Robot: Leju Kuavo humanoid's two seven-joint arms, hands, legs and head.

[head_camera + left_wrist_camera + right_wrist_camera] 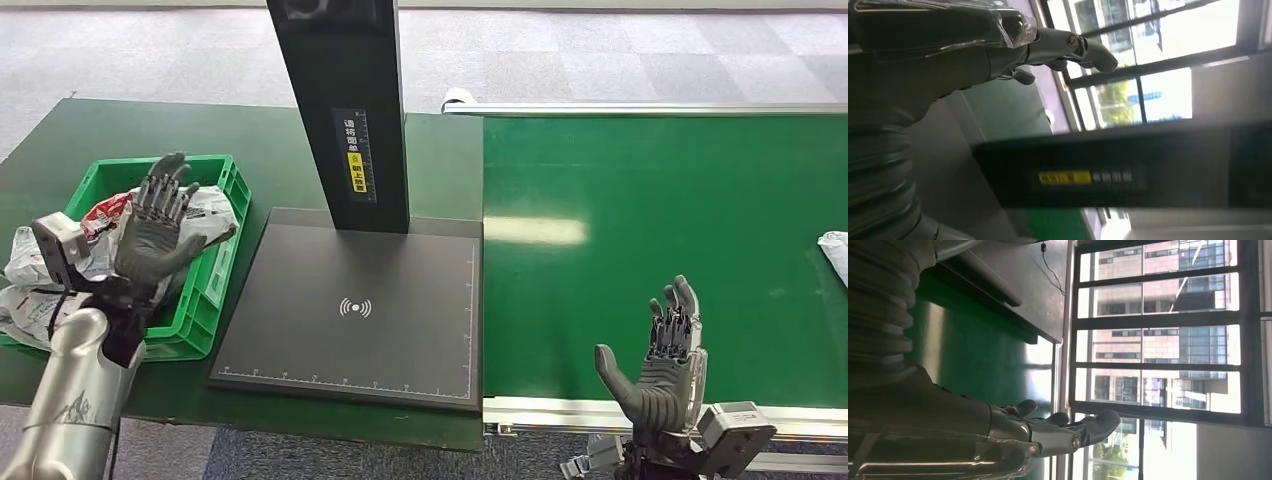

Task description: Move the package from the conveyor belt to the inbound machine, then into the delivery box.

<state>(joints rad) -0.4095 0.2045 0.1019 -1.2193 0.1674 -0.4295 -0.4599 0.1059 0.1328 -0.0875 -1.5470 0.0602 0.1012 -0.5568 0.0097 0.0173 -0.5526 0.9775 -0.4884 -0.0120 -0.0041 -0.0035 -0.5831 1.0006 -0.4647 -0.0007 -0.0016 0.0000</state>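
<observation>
The right hand (1013,432) reached out with its fingers (1098,422) extended and apart, holding nothing, above the green conveyor belt (973,355), beside a dark grey surface (1033,285) with a thin cable, while large windows (1158,330) showed buildings and a tree outside.

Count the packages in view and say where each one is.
At least 3: one at the conveyor belt's right edge, two in the green crate. The left hand may hide more.
</observation>
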